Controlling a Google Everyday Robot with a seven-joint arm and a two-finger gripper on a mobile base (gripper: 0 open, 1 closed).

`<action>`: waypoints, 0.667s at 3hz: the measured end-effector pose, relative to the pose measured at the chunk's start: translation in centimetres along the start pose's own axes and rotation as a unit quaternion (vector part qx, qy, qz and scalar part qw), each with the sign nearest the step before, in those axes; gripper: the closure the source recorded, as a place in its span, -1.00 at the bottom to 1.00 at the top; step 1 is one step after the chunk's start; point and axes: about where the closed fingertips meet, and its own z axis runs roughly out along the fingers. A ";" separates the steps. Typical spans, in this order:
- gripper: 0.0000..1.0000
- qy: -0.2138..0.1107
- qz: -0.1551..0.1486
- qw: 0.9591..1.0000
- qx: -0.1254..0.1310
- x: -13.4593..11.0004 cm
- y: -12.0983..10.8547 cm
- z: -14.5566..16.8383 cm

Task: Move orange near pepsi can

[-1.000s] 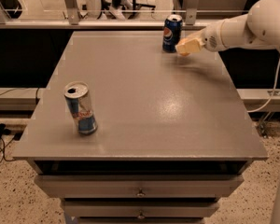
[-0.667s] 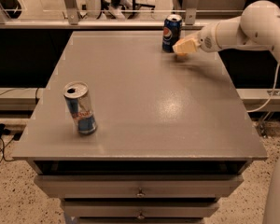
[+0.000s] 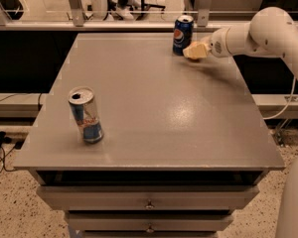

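Observation:
The pepsi can, dark blue with a round red-white-blue logo and a silver top, stands upright at the far edge of the grey table, right of centre. My gripper reaches in from the right on the white arm and sits low over the table, just right of the can's base and almost touching it. The orange does not show; if it is there, the gripper hides it.
A silver-and-blue can with red markings stands upright near the table's front left. Drawers sit below the table front. A rail and frame posts run behind the far edge.
The gripper has shifted slightly left, closer to the pepsi can. Both cans have stayed put.

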 end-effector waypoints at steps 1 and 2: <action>-1.00 0.004 0.010 1.000 0.002 0.3 0.0 0.3; -1.00 0.004 0.011 1.000 0.002 0.4 0.0 0.3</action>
